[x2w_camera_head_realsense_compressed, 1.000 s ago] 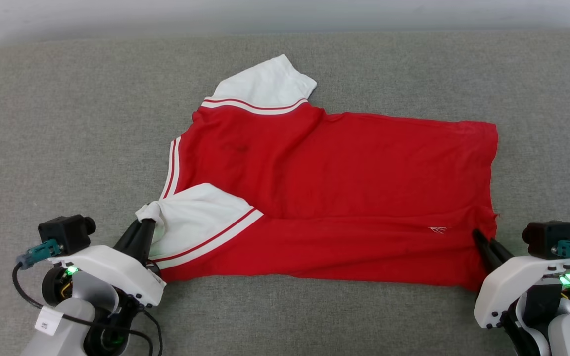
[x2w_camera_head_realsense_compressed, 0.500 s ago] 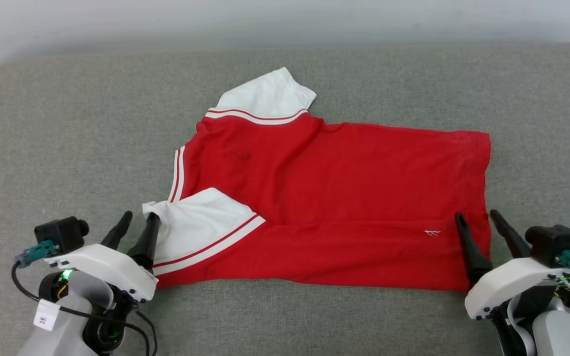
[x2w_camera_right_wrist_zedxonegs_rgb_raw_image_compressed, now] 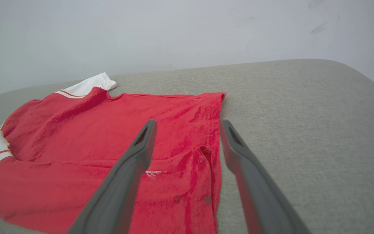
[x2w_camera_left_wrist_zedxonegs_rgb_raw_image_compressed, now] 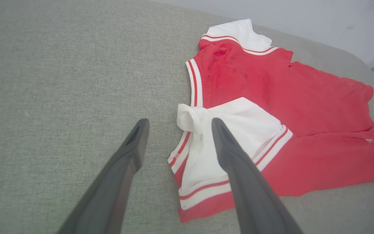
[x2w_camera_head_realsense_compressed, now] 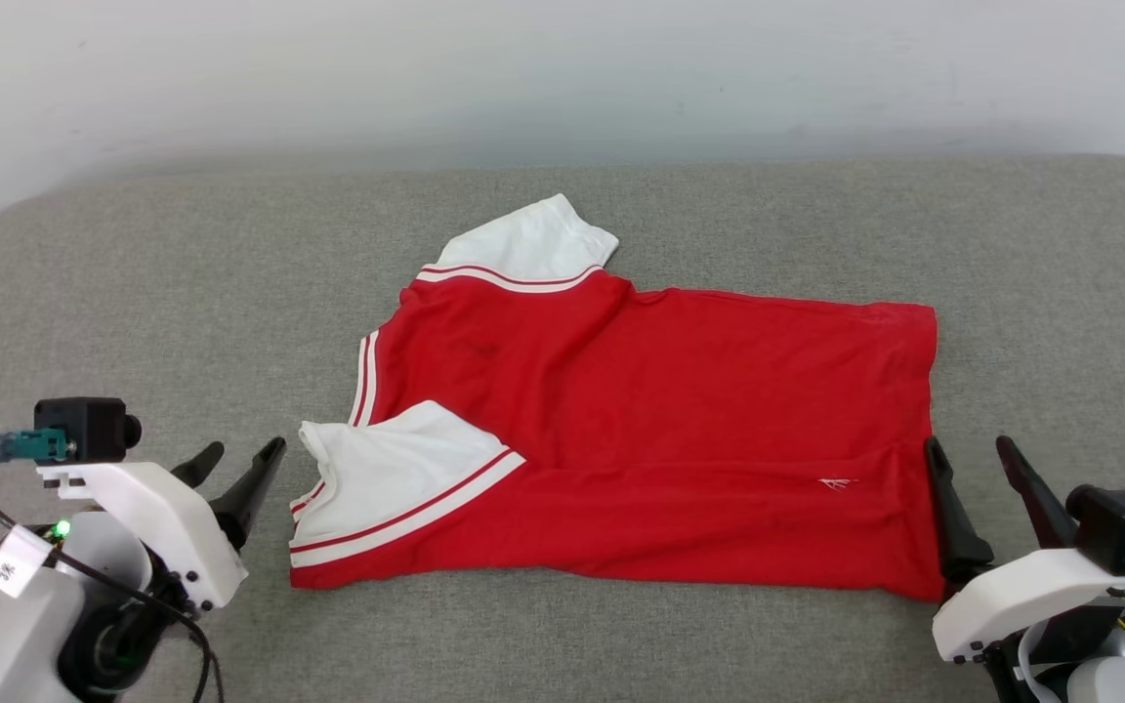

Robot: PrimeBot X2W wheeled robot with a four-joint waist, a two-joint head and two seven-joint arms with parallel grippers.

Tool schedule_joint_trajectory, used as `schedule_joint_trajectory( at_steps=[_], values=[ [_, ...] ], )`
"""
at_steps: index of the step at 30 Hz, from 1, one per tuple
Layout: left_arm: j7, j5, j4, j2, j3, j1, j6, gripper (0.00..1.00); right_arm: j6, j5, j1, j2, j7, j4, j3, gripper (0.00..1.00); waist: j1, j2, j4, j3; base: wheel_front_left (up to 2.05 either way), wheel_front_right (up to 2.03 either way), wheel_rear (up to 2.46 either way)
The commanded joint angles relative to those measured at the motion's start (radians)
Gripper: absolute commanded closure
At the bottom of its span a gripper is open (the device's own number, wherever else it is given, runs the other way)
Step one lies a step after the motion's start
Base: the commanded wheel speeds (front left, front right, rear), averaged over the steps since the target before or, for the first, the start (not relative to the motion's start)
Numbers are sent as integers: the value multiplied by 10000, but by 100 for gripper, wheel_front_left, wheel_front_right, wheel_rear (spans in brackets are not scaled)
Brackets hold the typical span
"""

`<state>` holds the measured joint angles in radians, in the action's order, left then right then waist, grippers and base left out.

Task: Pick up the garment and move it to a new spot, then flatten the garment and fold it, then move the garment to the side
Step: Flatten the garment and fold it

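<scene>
The garment (x2w_camera_head_realsense_compressed: 670,391), a red shirt with white sleeves and striped trim, lies spread on the grey cushion with its neck to the left and its hem to the right. Its near white sleeve (x2w_camera_head_realsense_compressed: 396,469) rests folded over the red body. My left gripper (x2w_camera_head_realsense_compressed: 245,449) is open just left of that sleeve and holds nothing. In the left wrist view the left gripper (x2w_camera_left_wrist_zedxonegs_rgb_raw_image_compressed: 179,121) hovers by the garment (x2w_camera_left_wrist_zedxonegs_rgb_raw_image_compressed: 271,87), near the sleeve's crumpled tip. My right gripper (x2w_camera_head_realsense_compressed: 968,446) is open at the near hem corner. In the right wrist view the right gripper (x2w_camera_right_wrist_zedxonegs_rgb_raw_image_compressed: 188,123) straddles the garment (x2w_camera_right_wrist_zedxonegs_rgb_raw_image_compressed: 109,123) hem edge, empty.
The grey upholstered cushion (x2w_camera_head_realsense_compressed: 133,293) stretches wide on all sides of the shirt, with a rounded far left corner. A pale wall (x2w_camera_head_realsense_compressed: 562,78) rises right behind its far edge.
Both grippers opened, letting go of the near sleeve and the hem corner, and drew back a little. The head camera tilted up, so the whole picture shifted down.
</scene>
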<state>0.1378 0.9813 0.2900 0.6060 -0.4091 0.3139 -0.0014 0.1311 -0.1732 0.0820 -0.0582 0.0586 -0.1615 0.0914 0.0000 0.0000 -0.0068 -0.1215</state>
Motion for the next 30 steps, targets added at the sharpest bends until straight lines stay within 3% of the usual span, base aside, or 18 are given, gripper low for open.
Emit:
schedule_joint_trajectory(
  at_steps=[1,6,10,14,20,24,25,26,28,30],
  values=[
    [774,197,-417,402,-101,-226,32,0,-8,81,-146,58,-73,144,72,0,0,0,-30,22,0,0,0],
    [2568,896,-1441,1114,-201,-455,291,0,-8,30,-259,83,-196,322,93,0,0,0,-168,-17,0,0,0],
    [3494,1358,-1802,1280,-260,-609,695,0,-8,-128,-312,92,-233,449,29,0,0,0,-305,-215,0,0,0],
    [4016,1559,-1580,1087,-455,-582,968,0,-8,-223,-198,92,-268,543,14,0,0,0,-436,-563,0,0,0],
    [4450,1618,-937,811,-808,-328,819,0,-8,-321,-71,92,-292,526,48,0,0,0,-596,-897,0,0,0],
    [4916,1439,-365,494,-1433,-221,497,0,-8,-416,-29,93,-358,421,216,0,0,0,-685,-1004,0,0,0],
    [5039,1454,-256,394,-1573,-234,413,16,-8,-421,-37,91,-397,416,280,0,0,0,-686,-1015,0,0,0],
    [5169,1487,-146,290,-1719,-261,321,52,-8,-421,-30,92,-395,436,349,0,0,0,-690,-1019,0,0,0],
    [5125,1394,8,166,-1841,-222,200,100,-8,-405,-18,92,-488,540,497,0,0,0,-699,-1013,0,0,0],
    [4986,1300,135,136,-1856,-123,118,100,-8,-465,-13,92,-671,561,659,0,0,0,-681,-997,0,0,0]
  ],
)
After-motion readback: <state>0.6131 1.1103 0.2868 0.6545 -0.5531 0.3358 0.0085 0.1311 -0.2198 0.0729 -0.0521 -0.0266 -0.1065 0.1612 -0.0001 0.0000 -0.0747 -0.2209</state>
